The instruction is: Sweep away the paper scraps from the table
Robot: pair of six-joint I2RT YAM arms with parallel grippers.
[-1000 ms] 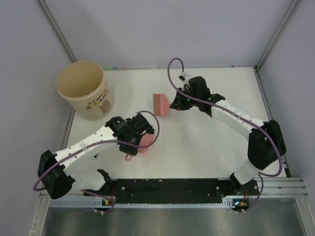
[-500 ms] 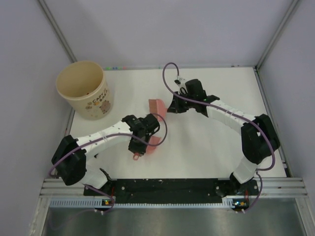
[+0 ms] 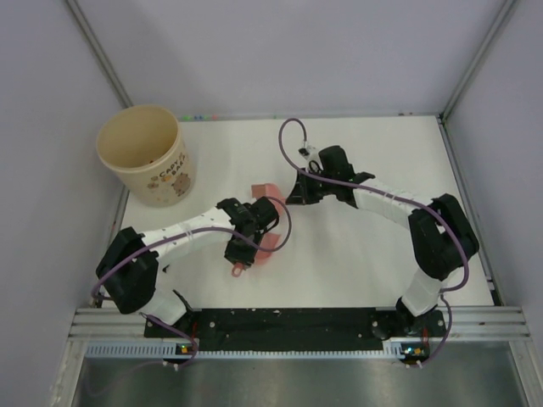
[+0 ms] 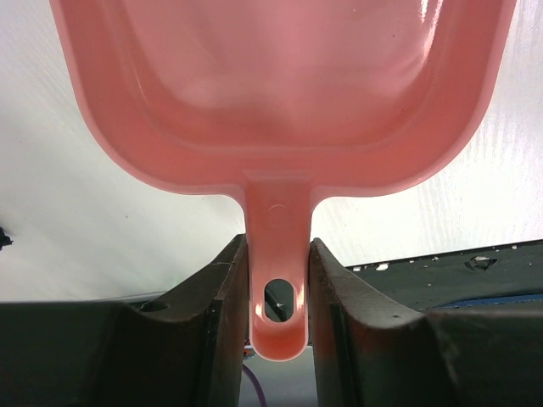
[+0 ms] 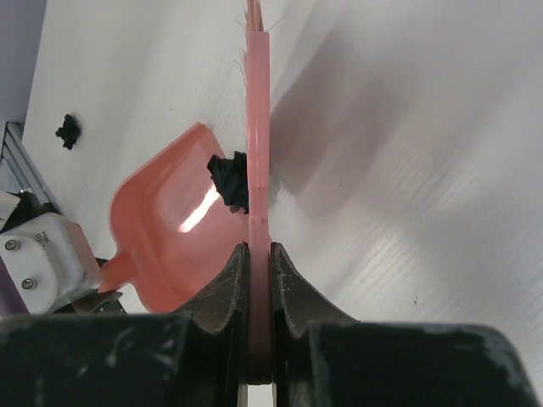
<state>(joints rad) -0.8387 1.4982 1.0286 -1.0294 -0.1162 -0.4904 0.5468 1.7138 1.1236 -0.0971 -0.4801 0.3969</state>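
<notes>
A pink dustpan (image 4: 280, 85) lies flat on the white table (image 3: 365, 271), and my left gripper (image 4: 277, 254) is shut on its handle. In the top view the dustpan (image 3: 263, 241) sits mid-table under the left gripper (image 3: 240, 253). My right gripper (image 5: 259, 254) is shut on a pink brush (image 5: 257, 127), seen edge-on, standing at the pan's mouth. One black paper scrap (image 5: 229, 180) rests at the lip of the dustpan (image 5: 170, 237), pressed against the brush. Another small scrap (image 5: 68, 130) lies alone on the table further off. From above, the brush (image 3: 265, 188) projects left from the right gripper (image 3: 297, 192).
A tall cream cup (image 3: 144, 157) stands at the back left corner. A black strip (image 3: 288, 326) runs along the near edge between the arm bases. Grey-lilac walls close in the table on three sides.
The right arm has carried the brush left and nearer, up to the dustpan's mouth. The left arm has shifted the dustpan slightly right to meet it.
</notes>
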